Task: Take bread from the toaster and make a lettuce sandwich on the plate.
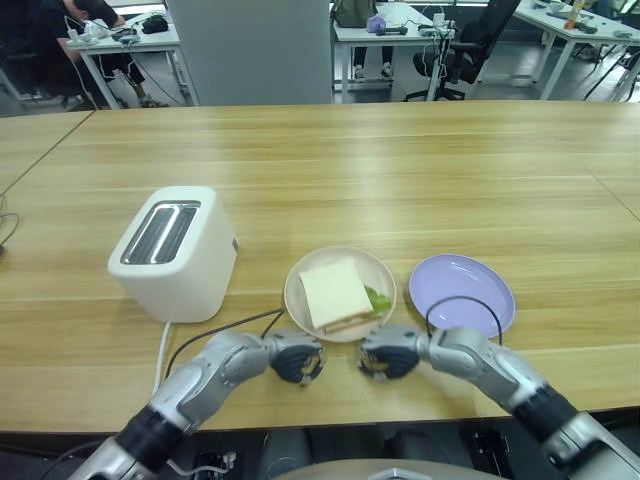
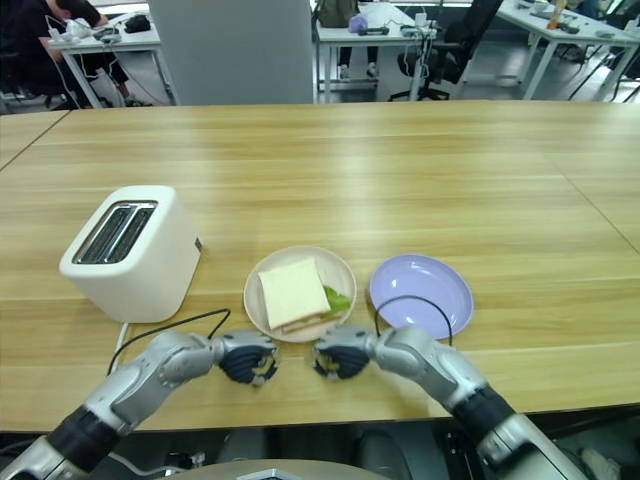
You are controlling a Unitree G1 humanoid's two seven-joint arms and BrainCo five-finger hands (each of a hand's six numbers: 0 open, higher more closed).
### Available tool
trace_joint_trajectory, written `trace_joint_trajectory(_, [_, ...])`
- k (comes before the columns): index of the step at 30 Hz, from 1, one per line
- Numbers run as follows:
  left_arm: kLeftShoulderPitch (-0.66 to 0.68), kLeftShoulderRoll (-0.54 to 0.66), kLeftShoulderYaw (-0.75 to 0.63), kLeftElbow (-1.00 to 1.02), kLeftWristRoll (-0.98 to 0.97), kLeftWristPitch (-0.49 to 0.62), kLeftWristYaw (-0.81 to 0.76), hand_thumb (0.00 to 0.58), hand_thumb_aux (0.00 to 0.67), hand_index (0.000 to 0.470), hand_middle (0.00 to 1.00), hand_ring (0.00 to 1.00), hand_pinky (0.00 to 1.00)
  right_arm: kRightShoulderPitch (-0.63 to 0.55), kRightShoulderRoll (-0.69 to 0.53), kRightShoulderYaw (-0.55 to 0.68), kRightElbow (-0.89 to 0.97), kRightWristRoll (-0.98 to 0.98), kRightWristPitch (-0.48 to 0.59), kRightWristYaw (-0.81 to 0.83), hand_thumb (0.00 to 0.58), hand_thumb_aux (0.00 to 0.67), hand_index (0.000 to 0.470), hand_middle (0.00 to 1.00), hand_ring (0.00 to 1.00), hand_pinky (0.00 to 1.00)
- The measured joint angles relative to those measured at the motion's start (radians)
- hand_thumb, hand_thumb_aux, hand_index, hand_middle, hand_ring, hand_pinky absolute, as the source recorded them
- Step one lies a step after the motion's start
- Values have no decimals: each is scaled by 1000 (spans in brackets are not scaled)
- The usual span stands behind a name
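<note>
Looking through the left eye view, my left hand (image 1: 295,357) and right hand (image 1: 388,352) sit curled, holding nothing, just short of the near rim of the plate (image 1: 372,268). The sandwich (image 1: 335,293) lies straight ahead between them, with lettuce (image 1: 378,298) poking out on my right. In the right eye view the toaster (image 2: 130,255) stands well off to my left. Both hands look equally near the sandwich, so I judge either could reach it.

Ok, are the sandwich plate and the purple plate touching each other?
Apart. The left eye view shows a strip of bare table between the right rim of the cream plate and the left rim of the purple plate.
</note>
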Motion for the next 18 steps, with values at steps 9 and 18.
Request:
trace_joint_trajectory(9, [-393,-81,0,368,317,89,608,0,0,0,0,0,0,-251,69,2,213,-172,99,-466,0,0,0,824,824,824])
trace_joint_trajectory(18, [-131,42,136,92,211,110,549,0,0,0,0,0,0,-117,-95,-97,32,-39,46,-412,0,0,0,643,643,643])
